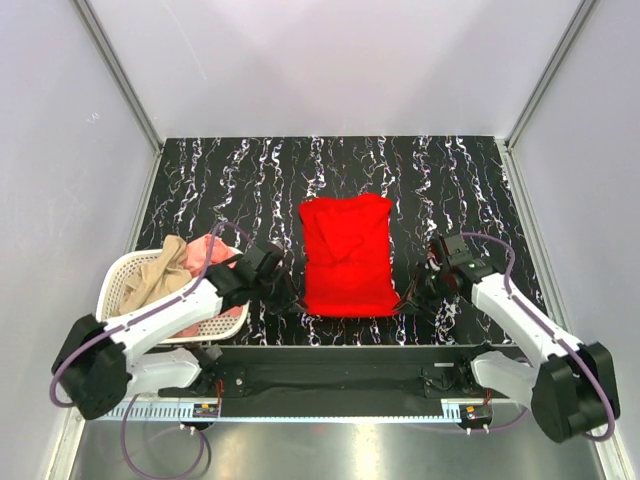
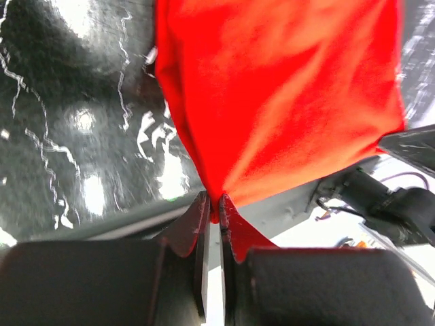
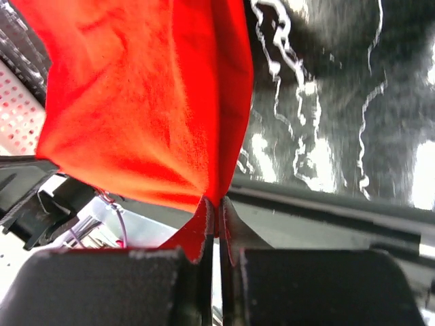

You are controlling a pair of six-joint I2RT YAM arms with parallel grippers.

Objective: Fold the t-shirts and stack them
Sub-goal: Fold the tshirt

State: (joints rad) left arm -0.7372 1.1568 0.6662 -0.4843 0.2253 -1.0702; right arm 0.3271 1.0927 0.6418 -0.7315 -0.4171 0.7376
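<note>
A red t-shirt lies partly folded in the middle of the black marbled table. My left gripper is shut on the shirt's near left corner; the left wrist view shows the red cloth pinched between the fingertips. My right gripper is shut on the near right corner; the right wrist view shows the red cloth held between its fingertips. Both corners sit near the table's front edge.
A white laundry basket at the left holds tan and pink shirts. The black table stretches behind the shirt, with grey walls around it. The arm mounting rail runs along the near edge.
</note>
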